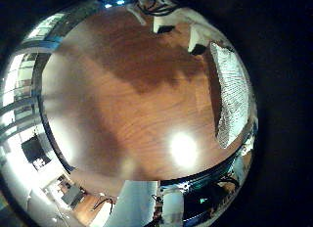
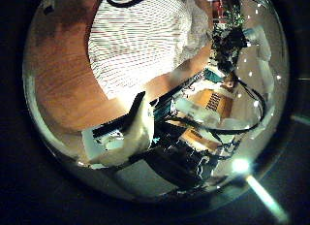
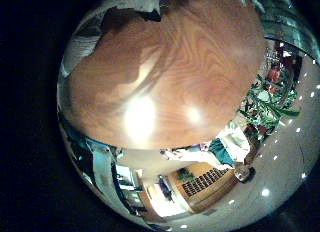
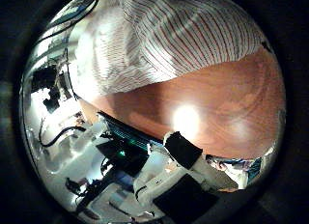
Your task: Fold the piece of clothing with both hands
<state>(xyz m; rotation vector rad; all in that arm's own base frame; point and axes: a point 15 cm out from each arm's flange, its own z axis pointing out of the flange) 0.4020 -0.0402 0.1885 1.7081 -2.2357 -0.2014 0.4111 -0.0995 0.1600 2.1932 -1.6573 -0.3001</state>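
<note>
The table (image 3: 190, 72) is made of wood. Its top is smooth and shiny, and lamp light makes bright spots on it. A piece of clothing (image 4: 169, 41) lies bunched on the table. It is pale with thin dark stripes. The clothing reaches close to one edge of the table. On the other side of the clothing, a wide part of the table top is bare wood.
</note>
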